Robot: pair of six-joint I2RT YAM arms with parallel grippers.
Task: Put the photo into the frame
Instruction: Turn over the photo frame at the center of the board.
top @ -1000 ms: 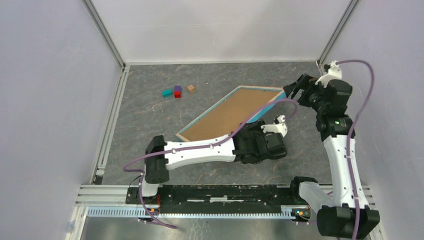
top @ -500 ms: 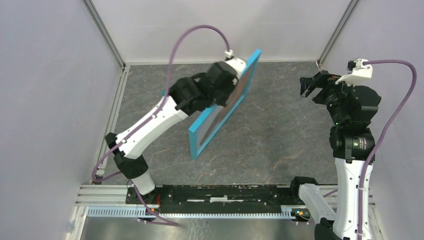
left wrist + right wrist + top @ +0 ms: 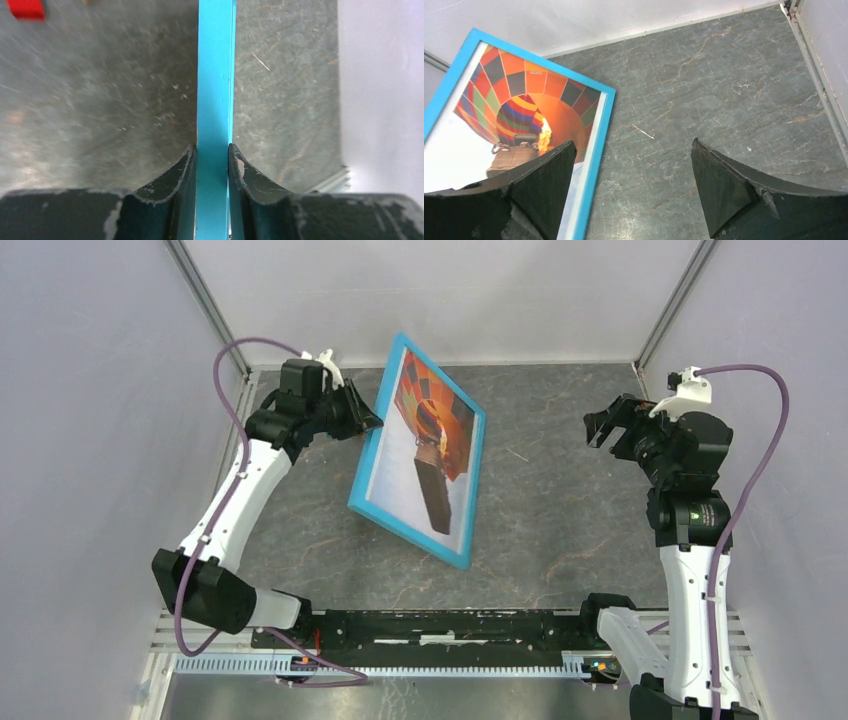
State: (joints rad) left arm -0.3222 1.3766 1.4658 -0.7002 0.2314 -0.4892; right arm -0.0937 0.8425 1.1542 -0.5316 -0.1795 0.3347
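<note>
Grey tabletop (image 3: 560, 510); left gripper (image 3: 212, 150) pinches frame (image 3: 216, 75) edge, photo (image 3: 519, 100) inside; right gripper (image 3: 634, 150) agape.

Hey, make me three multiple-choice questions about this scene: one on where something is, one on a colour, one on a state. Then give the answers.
1. Where is the frame?
A) lying flat on the table
B) gripped and tilted by the left end effector
C) leaning on the back wall

2. What colour is the frame's border?
A) red
B) light blue
C) black

3. How is the right end effector?
A) shut on the frame
B) shut on a block
C) open and empty

Answers:
1. B, it pinches the frame's edge.
2. B, a blue rim surrounds the balloon photo.
3. C, its jaws stand wide with nothing between them.
</note>
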